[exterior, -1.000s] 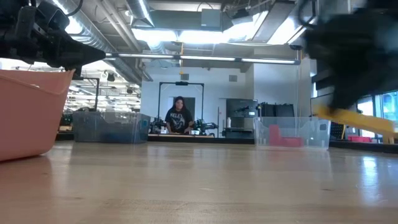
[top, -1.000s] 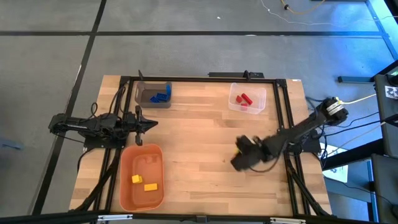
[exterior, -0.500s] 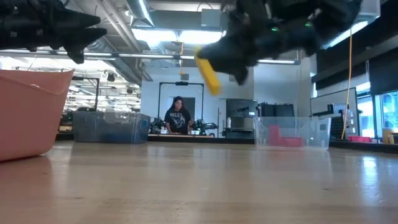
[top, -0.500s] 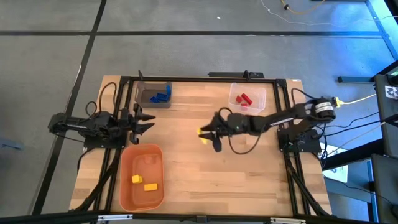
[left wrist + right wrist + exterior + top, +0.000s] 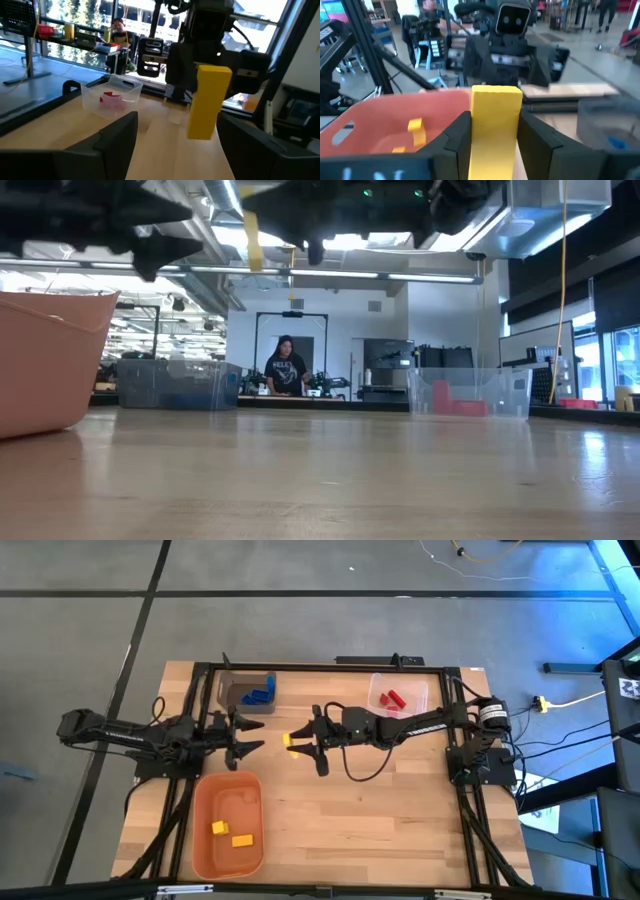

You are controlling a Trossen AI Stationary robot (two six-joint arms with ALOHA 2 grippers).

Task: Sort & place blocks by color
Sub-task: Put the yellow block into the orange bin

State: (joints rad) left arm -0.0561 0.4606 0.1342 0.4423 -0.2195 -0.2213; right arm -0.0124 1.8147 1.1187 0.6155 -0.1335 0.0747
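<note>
A long yellow block hangs high over the table's middle, and my right gripper is shut on it, reaching level from the right. My left gripper faces it from the left, open, a short gap from the block; in the left wrist view the block shows ahead of its spread fingers. Two more yellow blocks lie in the orange bin. Blue blocks lie in the grey bin, and red blocks lie in the clear bin. My right gripper pinches the yellow block's two long sides between its two fingers. The fingers come level from the table's right and lie across the block. The block stands nearly upright, lifted far clear of the table.
The orange bin stands at the near left, the grey bin at the far left and the clear bin at the far right. Bare wood spreads over the middle and near right. A person stands in the room beyond the table.
My right gripper has swung from the near right toward the table's left and risen, turning from pointing down to level, with the yellow block carried along. My left gripper has opened and risen a little.
</note>
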